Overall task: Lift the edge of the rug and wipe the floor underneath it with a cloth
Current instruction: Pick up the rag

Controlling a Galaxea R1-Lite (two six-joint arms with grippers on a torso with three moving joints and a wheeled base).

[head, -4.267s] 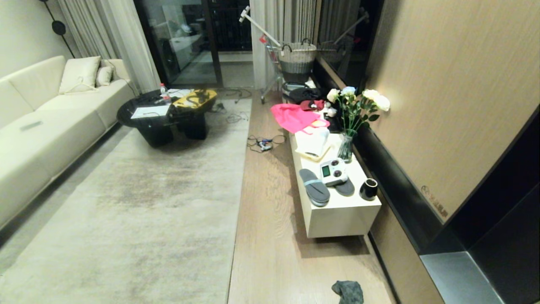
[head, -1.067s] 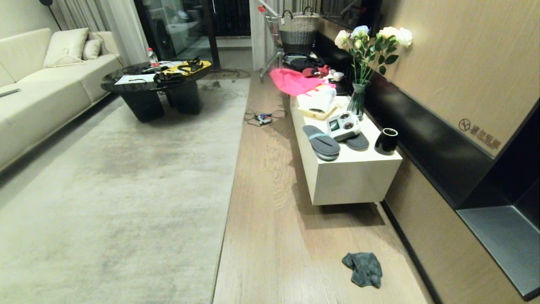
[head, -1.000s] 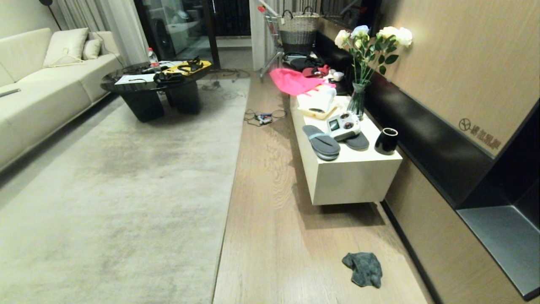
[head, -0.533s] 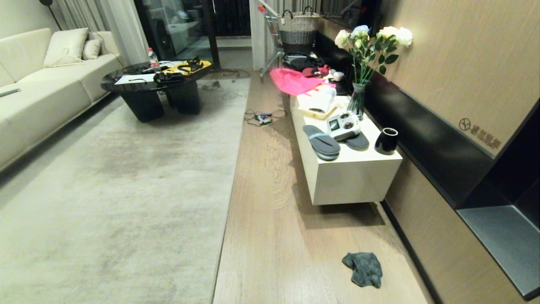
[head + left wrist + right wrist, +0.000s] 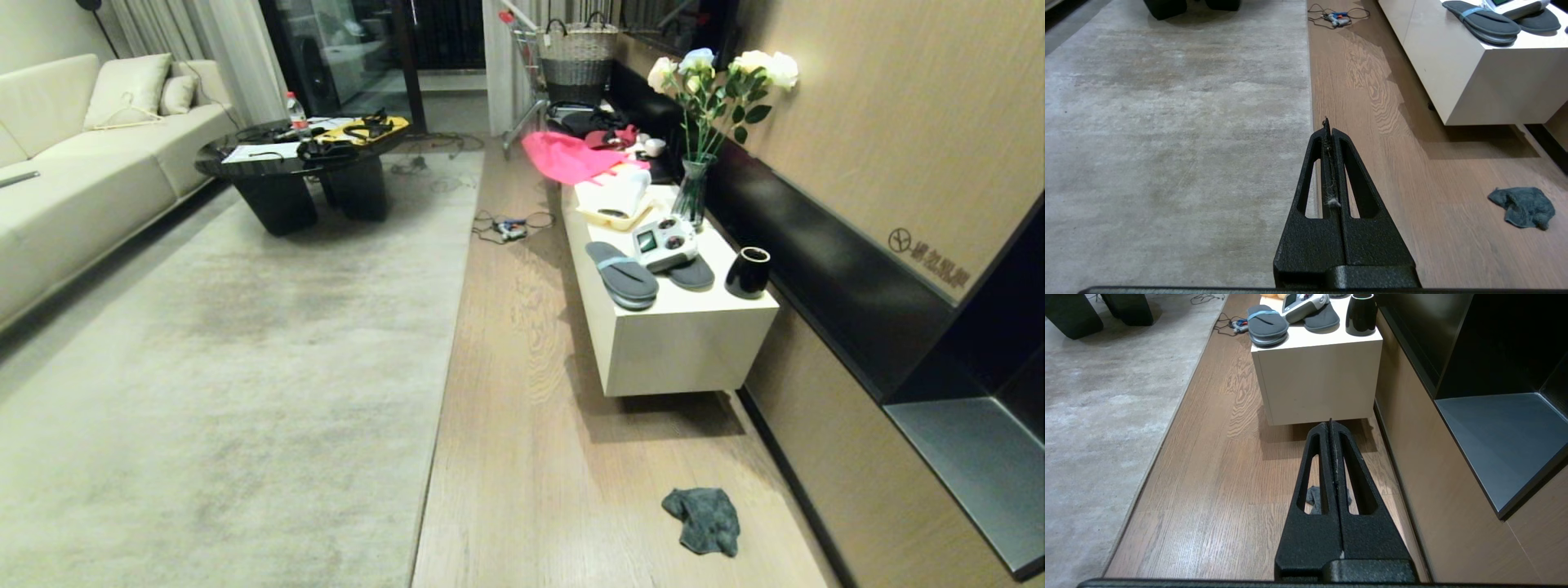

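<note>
The pale grey-beige rug (image 5: 229, 351) fills the left of the head view. Its straight rug edge (image 5: 445, 351) runs along the wood-grain floor (image 5: 522, 457). The dark teal-grey cloth (image 5: 702, 519) lies crumpled on the floor near the right wall. Neither arm shows in the head view. My left gripper (image 5: 1327, 124) is shut and empty, held above the rug edge (image 5: 1309, 102), with the cloth (image 5: 1523, 206) off to its side. My right gripper (image 5: 1330, 424) is shut and empty above the floor (image 5: 1216, 490); the cloth (image 5: 1314, 497) peeks through its finger slots.
A white low cabinet (image 5: 678, 343) bearing slippers (image 5: 622, 273), a controller, a black cup (image 5: 748, 272) and a flower vase stands along the right wall. Cables (image 5: 510, 229) lie on the floor farther on. A black coffee table (image 5: 302, 175) and a cream sofa (image 5: 73, 188) sit beyond the rug.
Since the oldest frame the whole scene has shifted: the cabinet and cloth stand nearer and the cloth higher in the picture. Over the last second nothing has moved.
</note>
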